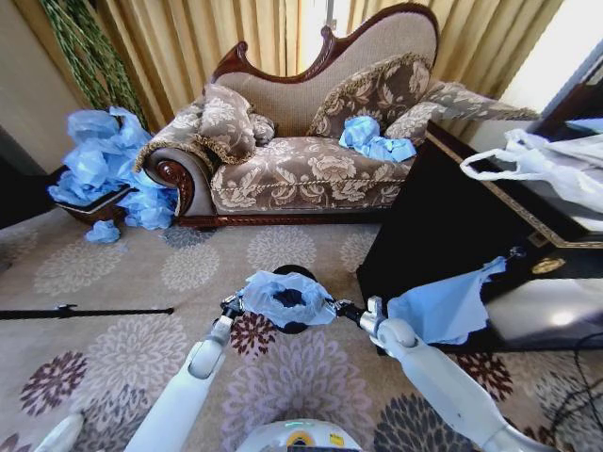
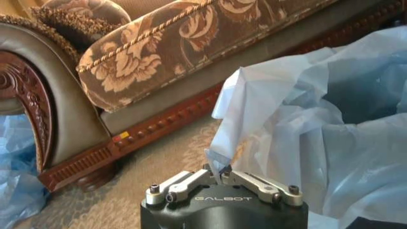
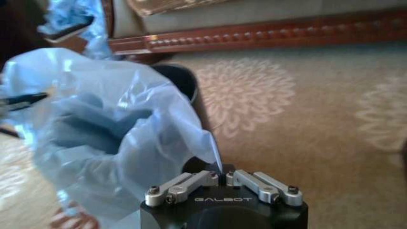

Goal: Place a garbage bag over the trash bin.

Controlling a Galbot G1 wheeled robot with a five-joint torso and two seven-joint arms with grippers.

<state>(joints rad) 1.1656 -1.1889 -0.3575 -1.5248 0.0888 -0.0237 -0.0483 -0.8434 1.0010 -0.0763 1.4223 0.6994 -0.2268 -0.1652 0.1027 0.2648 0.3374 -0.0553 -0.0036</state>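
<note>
The light blue garbage bag point(image 1: 283, 296) is stretched open between my two grippers, over the black trash bin point(image 1: 294, 273). Only the bin's far rim and a dark patch below the bag show. My left gripper point(image 1: 232, 304) is shut on the bag's left edge. In the left wrist view its fingertips point(image 2: 219, 172) pinch the film of the bag point(image 2: 318, 133). My right gripper point(image 1: 345, 308) is shut on the bag's right edge. In the right wrist view that gripper point(image 3: 220, 171) holds a corner of the bag point(image 3: 114, 138), with the bin's rim point(image 3: 179, 80) just behind it.
A dark wooden cabinet point(image 1: 443, 217) stands close on the right, with another blue bag point(image 1: 443, 303) hanging against it and a white plastic bag point(image 1: 546, 162) on top. The sofa point(image 1: 301, 169) is ahead. Blue bags are piled at the left point(image 1: 108, 169). A black rod point(image 1: 85, 311) lies on the carpet.
</note>
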